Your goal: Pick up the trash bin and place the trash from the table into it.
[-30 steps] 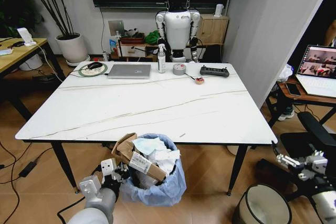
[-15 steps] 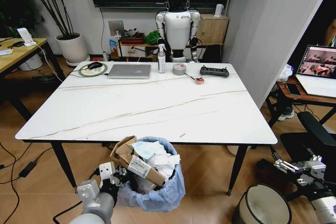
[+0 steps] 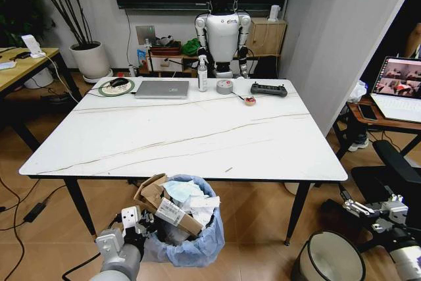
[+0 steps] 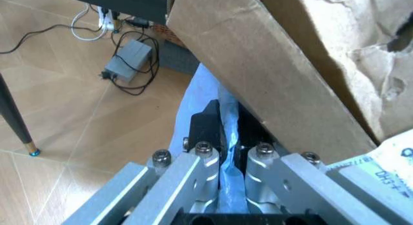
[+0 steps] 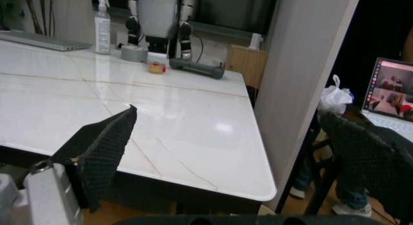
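The trash bin [image 3: 191, 245], lined with a light-blue bag, sits low in front of the table [image 3: 197, 143], by its near edge. It is stuffed with trash: a torn brown cardboard box [image 3: 164, 205] and white papers [image 3: 187, 192]. My left gripper [image 3: 139, 225] is shut on the bin's left rim. In the left wrist view the left gripper [image 4: 227, 138] pinches the blue bag [image 4: 200, 94] under the cardboard [image 4: 271, 80]. My right gripper [image 3: 360, 207] hangs open at the lower right, off the table's corner; both fingers show.
Along the table's far edge lie a grey laptop [image 3: 162, 89], a spray bottle [image 3: 202, 74], a tape roll [image 3: 225, 86], a black power strip [image 3: 268, 89] and a small red item [image 3: 250, 101]. A dark round bin [image 3: 329, 258] stands under my right arm. A laptop desk [image 3: 388, 113] is on the right.
The left gripper has carried the trash bin downward and slightly left, nearer to me. The right gripper has dropped a little. The table's objects have not moved.
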You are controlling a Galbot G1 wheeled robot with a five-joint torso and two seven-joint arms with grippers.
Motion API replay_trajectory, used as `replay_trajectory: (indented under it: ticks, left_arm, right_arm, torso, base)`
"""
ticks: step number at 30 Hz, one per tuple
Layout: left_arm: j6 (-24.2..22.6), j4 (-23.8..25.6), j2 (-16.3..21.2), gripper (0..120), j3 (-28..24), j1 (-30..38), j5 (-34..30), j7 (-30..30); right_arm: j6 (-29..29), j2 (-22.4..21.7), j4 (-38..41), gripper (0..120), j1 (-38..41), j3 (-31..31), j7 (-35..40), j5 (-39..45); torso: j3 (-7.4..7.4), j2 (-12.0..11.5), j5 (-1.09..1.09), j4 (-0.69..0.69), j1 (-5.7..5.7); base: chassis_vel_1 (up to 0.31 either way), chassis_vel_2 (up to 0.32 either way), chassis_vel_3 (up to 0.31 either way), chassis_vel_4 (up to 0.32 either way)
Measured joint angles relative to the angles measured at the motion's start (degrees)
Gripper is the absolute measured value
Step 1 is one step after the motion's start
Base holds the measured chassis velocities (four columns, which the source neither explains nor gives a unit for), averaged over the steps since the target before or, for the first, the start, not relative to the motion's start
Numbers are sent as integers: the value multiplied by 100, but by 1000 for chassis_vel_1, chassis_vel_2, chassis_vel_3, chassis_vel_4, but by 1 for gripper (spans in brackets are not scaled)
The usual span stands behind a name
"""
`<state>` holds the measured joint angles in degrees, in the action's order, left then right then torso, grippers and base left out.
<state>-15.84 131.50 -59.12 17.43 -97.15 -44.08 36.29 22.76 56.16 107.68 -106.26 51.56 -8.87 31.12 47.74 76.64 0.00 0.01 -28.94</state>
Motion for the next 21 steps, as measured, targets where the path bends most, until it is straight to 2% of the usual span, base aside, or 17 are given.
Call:
replay_trajectory:
  ticks: [21]
  left_arm:
    - [292,-256,-138,0,-90,93,288,-346]
  right_arm:
    - [-7,-4,-1,100,7,-5,8,9]
  torso:
    - [0,0,0,0,0]
  base:
    - [0,0,0,0]
